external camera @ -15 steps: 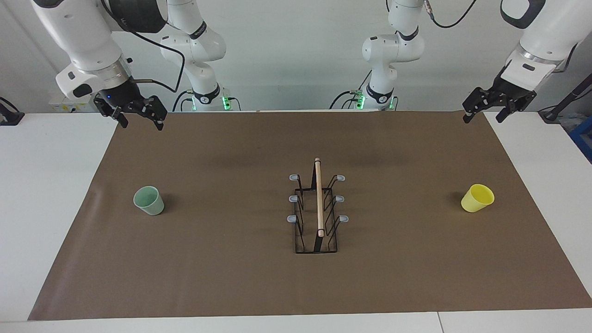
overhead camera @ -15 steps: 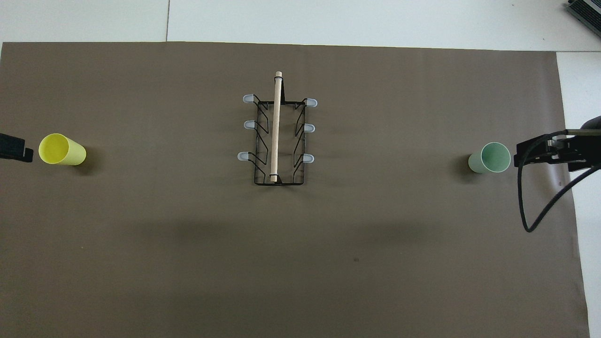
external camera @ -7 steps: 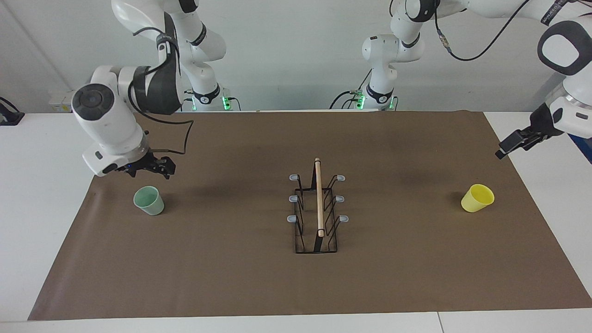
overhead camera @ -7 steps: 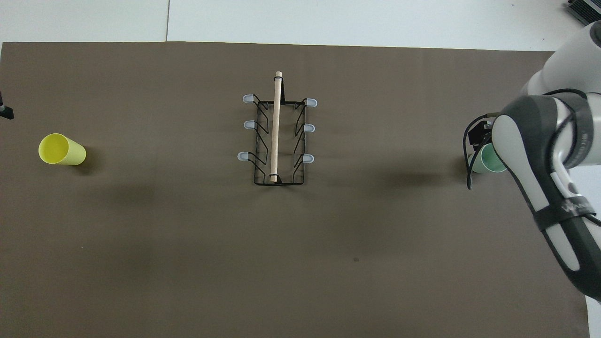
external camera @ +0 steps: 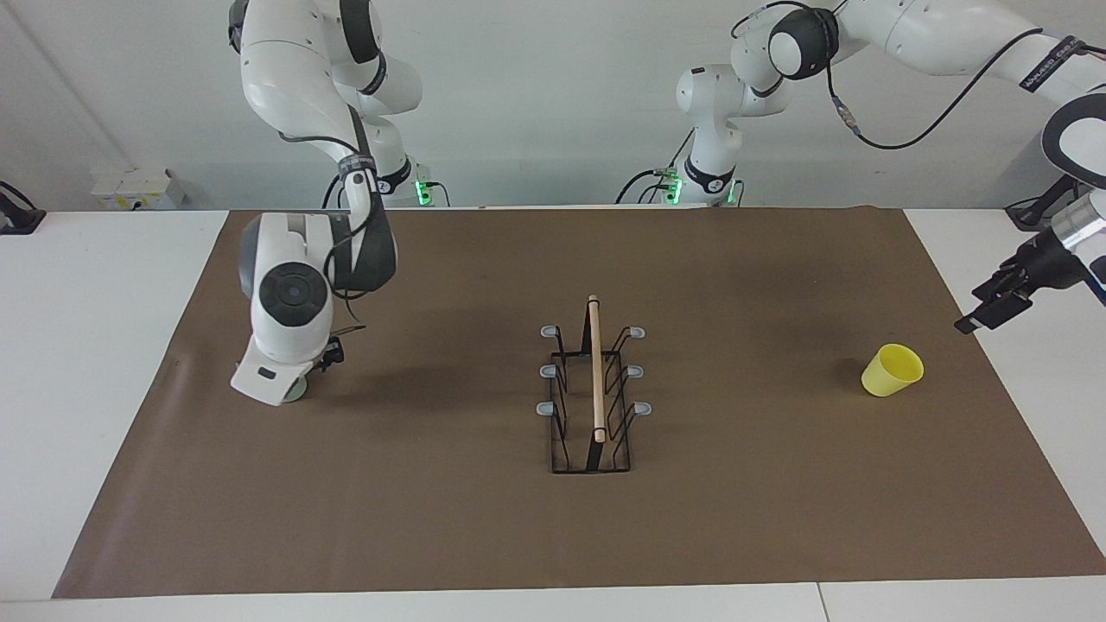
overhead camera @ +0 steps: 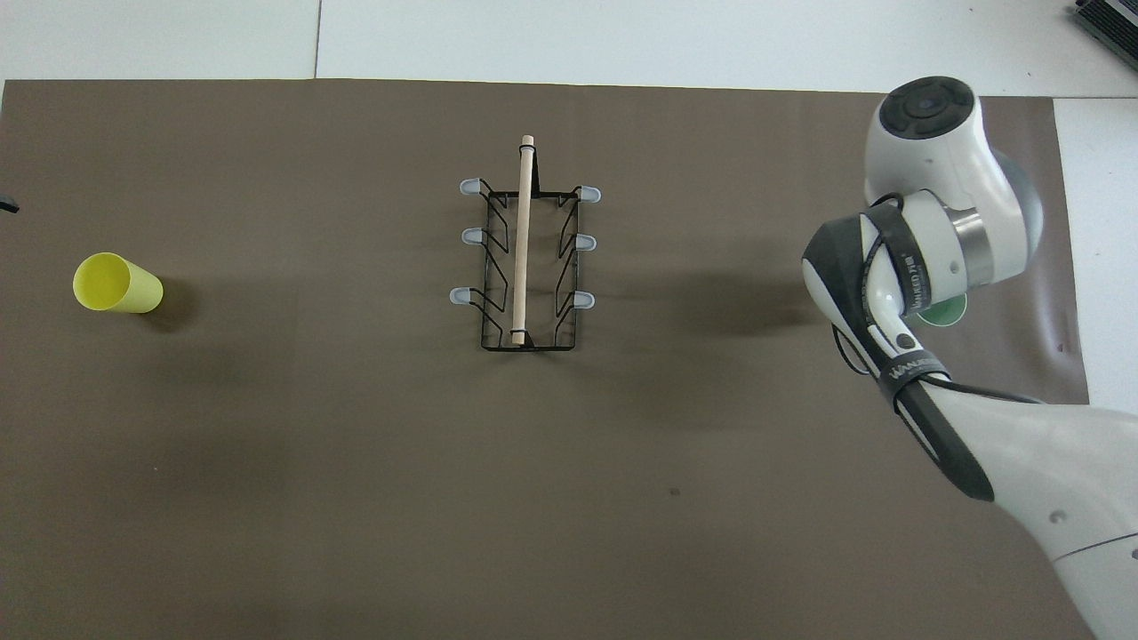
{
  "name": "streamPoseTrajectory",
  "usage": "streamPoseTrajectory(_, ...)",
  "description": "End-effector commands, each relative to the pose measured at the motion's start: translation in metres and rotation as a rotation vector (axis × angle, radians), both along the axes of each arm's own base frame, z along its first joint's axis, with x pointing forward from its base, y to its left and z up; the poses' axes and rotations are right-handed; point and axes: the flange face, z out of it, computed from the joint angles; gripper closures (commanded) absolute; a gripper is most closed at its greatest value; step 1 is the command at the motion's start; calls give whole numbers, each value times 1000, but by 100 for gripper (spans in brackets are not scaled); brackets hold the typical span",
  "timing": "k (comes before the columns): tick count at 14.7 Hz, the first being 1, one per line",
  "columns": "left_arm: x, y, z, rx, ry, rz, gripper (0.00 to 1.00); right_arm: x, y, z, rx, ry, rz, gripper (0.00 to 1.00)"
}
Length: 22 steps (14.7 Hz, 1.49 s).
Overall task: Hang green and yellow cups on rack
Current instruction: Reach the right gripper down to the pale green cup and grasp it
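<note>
Right hand (external camera: 330,356) low at green cup (overhead camera: 945,311), 3 o'clock of rack (overhead camera: 526,258) in overhead view; jaws spread, likely to straddle cup. Left hand (external camera: 994,309) released, empty, above counter (external camera: 1020,415) edge, poised for yellow cup (overhead camera: 116,283) at 9 o'clock.

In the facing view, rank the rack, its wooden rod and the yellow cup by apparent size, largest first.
1. rack: the largest outline.
2. wooden rod: long but thin, running along the rack's top.
3. yellow cup: smallest in length, though wider than the rod.
</note>
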Motion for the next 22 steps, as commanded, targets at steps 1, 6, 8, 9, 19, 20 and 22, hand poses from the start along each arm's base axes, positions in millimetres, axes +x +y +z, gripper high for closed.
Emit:
streamPoseTrajectory(1,16,23,-36,-22,28,125,0,-8,6,-19,-74,133,228,0)
streamPoseTrajectory(6,27,62,-90,-4,48,223,0,-38,31,-55,-243,342,658,0)
streamPoseTrajectory(8,25,79,-102,-19,44,262,0,-48,30,-63,-290,371,742,0)
streamPoseTrajectory(9,27,79,-115,-17,60,266,0,-55,30,-73,-332,402,780,0)
streamPoseTrajectory(19,-11,111,-178,-192,157,644,0,-86,17,-108,-512,449,874,0)
streamPoseTrajectory(20,-15,114,-180,-209,169,697,0,-86,10,-109,-515,450,869,0)
streamPoseTrajectory(22,-25,121,-184,-263,183,779,0,-89,8,-114,-526,452,898,0)
